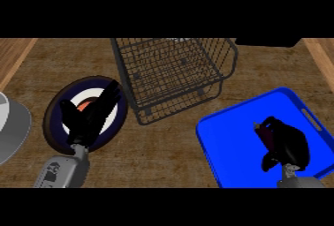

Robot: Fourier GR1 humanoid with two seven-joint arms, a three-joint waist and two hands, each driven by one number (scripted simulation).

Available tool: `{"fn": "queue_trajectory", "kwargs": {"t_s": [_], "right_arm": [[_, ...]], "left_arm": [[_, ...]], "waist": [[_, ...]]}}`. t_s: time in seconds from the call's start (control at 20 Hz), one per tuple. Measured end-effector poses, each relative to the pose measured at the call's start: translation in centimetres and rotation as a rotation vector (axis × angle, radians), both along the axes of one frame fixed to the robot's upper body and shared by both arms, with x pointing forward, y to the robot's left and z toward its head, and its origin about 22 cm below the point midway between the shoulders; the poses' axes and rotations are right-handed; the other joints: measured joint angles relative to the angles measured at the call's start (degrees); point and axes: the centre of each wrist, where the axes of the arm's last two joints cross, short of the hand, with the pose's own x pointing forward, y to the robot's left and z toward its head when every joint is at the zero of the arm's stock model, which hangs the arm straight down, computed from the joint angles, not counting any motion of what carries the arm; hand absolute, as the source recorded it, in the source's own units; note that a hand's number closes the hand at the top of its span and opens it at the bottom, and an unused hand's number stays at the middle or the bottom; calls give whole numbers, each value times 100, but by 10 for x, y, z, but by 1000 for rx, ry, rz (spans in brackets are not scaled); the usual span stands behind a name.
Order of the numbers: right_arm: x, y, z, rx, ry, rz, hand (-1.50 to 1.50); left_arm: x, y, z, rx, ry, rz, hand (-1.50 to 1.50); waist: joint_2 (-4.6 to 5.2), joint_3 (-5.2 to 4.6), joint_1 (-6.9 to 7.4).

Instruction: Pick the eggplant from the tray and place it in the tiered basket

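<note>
While the eggplant point(266, 132) lies on the blue tray point(228, 145), only a dark purple sliver of it shows, since the right hand point(286, 143) covers it with fingers curled down round it. That tray sits at the counter's point(169, 150) near right corner, a handle slot showing along its right rim, and the grey right forearm comes up from the lower edge onto it. Just beside the tray's far left corner stands the tiered basket point(173, 70), a dark wire frame reaching toward the counter's far edge. Left of the basket lies a round plate point(55, 110) with a dark rim and pale centre; the left hand point(88, 117) rests above it, fingers straight and close together, holding nothing. A grey rounded object point(12, 128) shows at the counter's left edge.
</note>
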Motion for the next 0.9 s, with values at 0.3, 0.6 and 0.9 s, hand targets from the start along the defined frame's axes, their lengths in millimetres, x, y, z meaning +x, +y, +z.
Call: {"fn": "queue_trajectory", "kwargs": {"t_s": [0.3,0.6,0.9], "right_arm": [[7,33,38,183,10,294,150],[-3,35,117,383,-145,378,150],[-28,33,200,430,-326,443,150]], "left_arm": [[-2,13,-2,9,12,26,0],[-4,16,1,5,11,50,0],[-3,16,0,7,9,55,0]], "waist": [[15,119,-152],[13,178,-257],[28,190,-249]]}}
